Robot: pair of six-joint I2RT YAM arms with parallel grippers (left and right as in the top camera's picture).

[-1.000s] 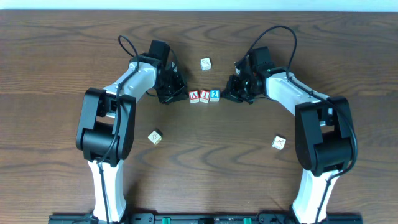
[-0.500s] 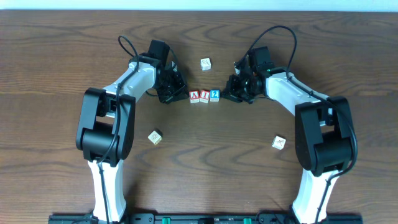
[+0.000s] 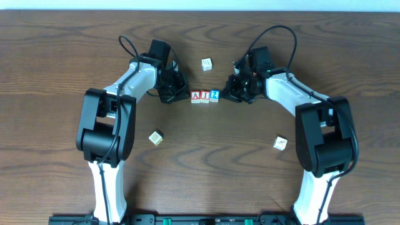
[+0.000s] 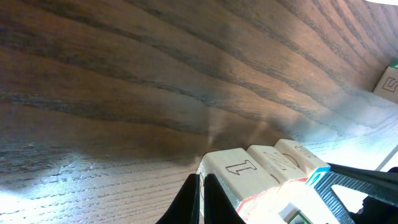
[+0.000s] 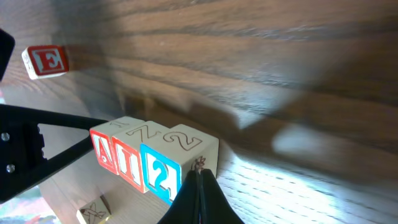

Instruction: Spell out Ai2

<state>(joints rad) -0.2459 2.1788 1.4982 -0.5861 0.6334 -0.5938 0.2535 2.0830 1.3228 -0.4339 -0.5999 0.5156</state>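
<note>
Three lettered blocks stand in a row at the table's middle back: a red A block (image 3: 194, 96), a red I block (image 3: 204, 96) and a blue 2 block (image 3: 215, 95). My left gripper (image 3: 182, 94) is shut and empty, its tips (image 4: 201, 182) at the A block's (image 4: 233, 169) left side. My right gripper (image 3: 226, 94) is shut and empty, its tips (image 5: 199, 178) touching the right side of the 2 block (image 5: 177, 158). The right wrist view shows the row reading A (image 5: 102, 152), I (image 5: 130, 165), 2.
A spare white block (image 3: 206, 63) lies behind the row; a red E block (image 5: 46, 62) shows in the right wrist view. Another spare block (image 3: 155, 137) lies front left and one (image 3: 280, 143) front right. Both arms reach in from the sides.
My right gripper and the blue 2 block have shifted slightly left, closing on the I block. The left arm has not moved.
</note>
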